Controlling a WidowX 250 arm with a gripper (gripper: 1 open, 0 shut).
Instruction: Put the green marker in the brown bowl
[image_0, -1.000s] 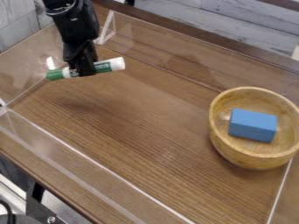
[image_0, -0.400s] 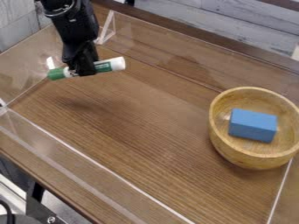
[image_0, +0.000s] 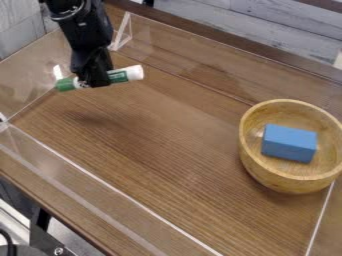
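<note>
No readable text; green marker (image_0: 98, 78) label illegible.

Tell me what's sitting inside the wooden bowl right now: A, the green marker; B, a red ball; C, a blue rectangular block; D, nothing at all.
C: a blue rectangular block lies inside the brown bowl, while the green marker is far off at upper left, held across the gripper with its jaws shut on it.
</note>
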